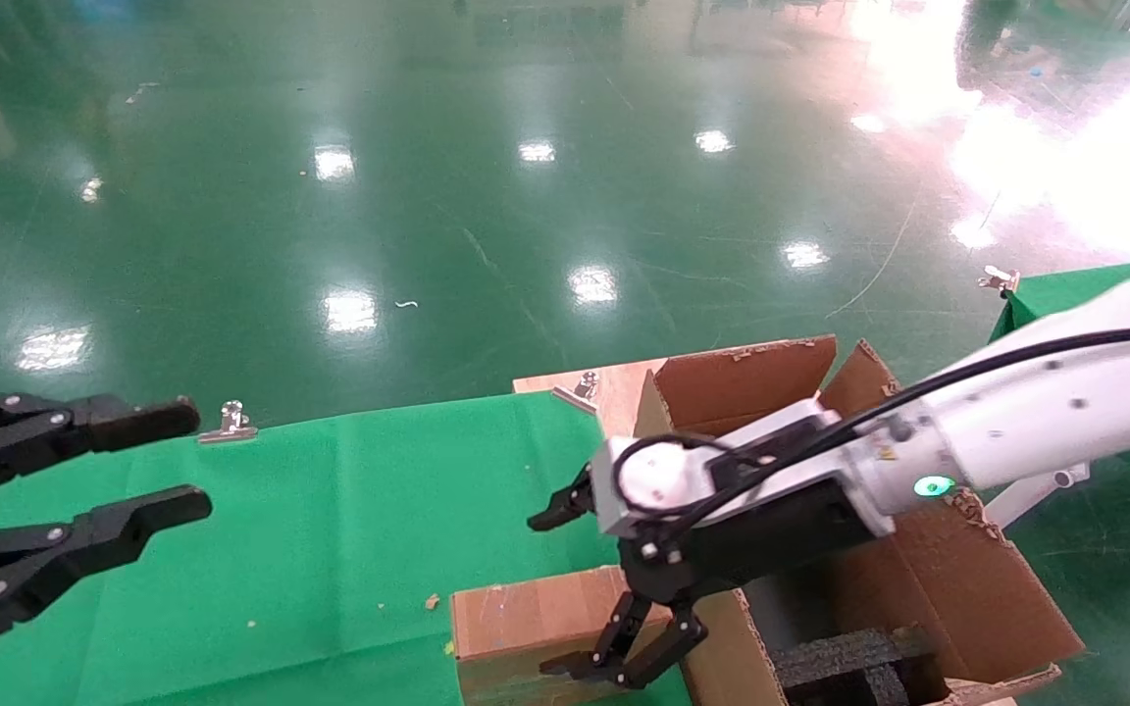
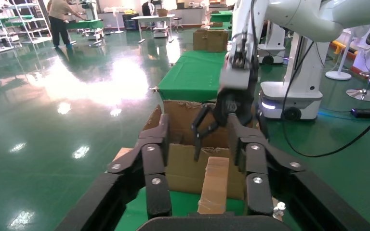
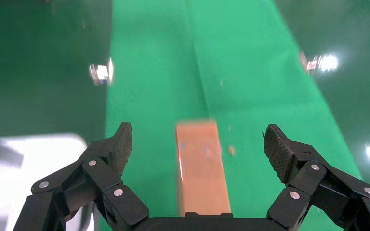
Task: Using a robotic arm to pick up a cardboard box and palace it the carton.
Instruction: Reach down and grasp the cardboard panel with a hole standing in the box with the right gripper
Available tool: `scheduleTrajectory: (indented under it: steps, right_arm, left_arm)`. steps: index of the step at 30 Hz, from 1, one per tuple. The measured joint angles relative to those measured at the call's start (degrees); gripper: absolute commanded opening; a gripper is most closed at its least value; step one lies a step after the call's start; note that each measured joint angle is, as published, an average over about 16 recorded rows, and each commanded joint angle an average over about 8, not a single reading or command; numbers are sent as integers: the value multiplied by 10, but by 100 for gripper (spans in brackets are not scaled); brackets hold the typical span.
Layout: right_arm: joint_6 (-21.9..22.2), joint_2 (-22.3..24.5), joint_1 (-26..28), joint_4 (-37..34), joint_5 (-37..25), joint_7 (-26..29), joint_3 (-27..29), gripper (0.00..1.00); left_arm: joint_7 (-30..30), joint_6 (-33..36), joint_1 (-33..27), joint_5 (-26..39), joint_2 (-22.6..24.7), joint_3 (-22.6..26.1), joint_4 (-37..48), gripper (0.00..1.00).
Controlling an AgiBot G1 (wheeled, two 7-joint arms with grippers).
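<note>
The small brown cardboard box [image 1: 526, 616] lies on the green cloth, right against the carton's [image 1: 957, 579] left wall. My right gripper [image 1: 577, 593], on the white robotic arm [image 1: 1046, 412], hangs open just above the box, one finger on each long side. In the right wrist view the cardboard box [image 3: 200, 168] runs down the middle between the spread fingers of that gripper [image 3: 198, 142], apart from both pads. My left gripper [image 1: 190, 461] is closing, still empty, at the table's left. From its wrist I see the box [image 2: 215, 183], the carton [image 2: 185, 168] and the right gripper [image 2: 211, 126].
Black foam blocks [image 1: 849, 662] sit inside the carton. Metal clips [image 1: 229, 424] [image 1: 580, 387] hold the green cloth [image 1: 330, 549] along the table's far edge. A second green table [image 1: 1085, 289] stands to the right. Shiny green floor lies beyond.
</note>
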Motion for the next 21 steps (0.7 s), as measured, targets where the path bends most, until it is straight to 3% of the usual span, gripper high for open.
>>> scheduleTrajectory:
  steps: [17,21]
  right_arm:
    - [-2,-82,80,-15,-146,10,-117,100]
    - [-4,-95,95,-21,-158,7,-141,100]
  left_arm:
    - [0,0,0,0,0,0,0,1]
    - [0,0,0,0,0,0,0,51]
